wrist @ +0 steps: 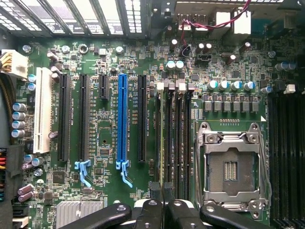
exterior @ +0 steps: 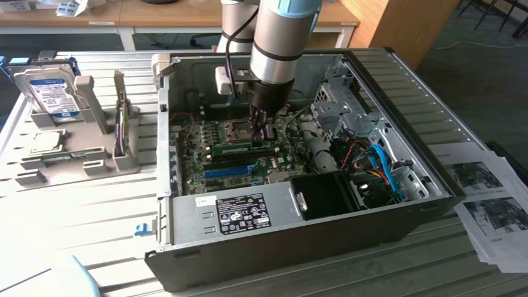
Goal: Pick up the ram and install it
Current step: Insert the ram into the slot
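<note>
A table (exterior: 91,204) of pale ribbed slats carries an open computer case (exterior: 429,124), which lies on its side with the motherboard (exterior: 194,139) facing up. The arm (exterior: 276,43) reaches straight down into the case. Its jaws stand nearly together, clamped on the thin upper edge of the ram (exterior: 234,148). The ram stands on edge on the board among the memory slots (wrist: 181,143), between the blue slot (wrist: 122,119) and the processor socket (wrist: 231,164). At the exterior view's left, a grey holder (exterior: 91,154) on the table props up a hard drive (exterior: 49,93) with a blue-white label. At the exterior view's right, printed sheets (exterior: 486,204) lie near the case. On the far side stand wooden desks (exterior: 165,18) and a wooden panel (exterior: 396,25), with dark floor (exterior: 486,80) beside them.
</note>
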Controlling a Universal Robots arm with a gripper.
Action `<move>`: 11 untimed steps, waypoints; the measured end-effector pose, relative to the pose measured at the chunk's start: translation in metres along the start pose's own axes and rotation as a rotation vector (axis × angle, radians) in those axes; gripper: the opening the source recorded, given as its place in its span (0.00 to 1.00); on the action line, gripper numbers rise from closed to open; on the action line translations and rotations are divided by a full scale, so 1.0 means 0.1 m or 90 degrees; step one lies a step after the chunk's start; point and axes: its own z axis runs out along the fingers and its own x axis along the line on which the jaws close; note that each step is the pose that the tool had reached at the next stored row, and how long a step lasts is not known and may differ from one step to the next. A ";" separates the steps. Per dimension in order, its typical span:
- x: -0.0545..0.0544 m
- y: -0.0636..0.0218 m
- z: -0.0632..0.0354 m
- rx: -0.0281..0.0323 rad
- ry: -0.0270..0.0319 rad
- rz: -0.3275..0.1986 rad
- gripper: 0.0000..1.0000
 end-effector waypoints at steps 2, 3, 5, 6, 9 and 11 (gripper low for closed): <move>0.00 -0.001 0.004 0.0002 -0.0001 0.000 0.11; 0.00 -0.001 0.008 0.0004 -0.0001 0.000 0.11; 0.00 -0.001 0.008 0.0003 0.0001 0.000 0.11; 0.00 0.000 0.009 0.0003 0.0001 0.000 0.11; 0.00 -0.001 0.012 0.0004 -0.0001 0.000 0.11; 0.00 -0.001 0.018 0.0006 -0.0001 0.000 0.11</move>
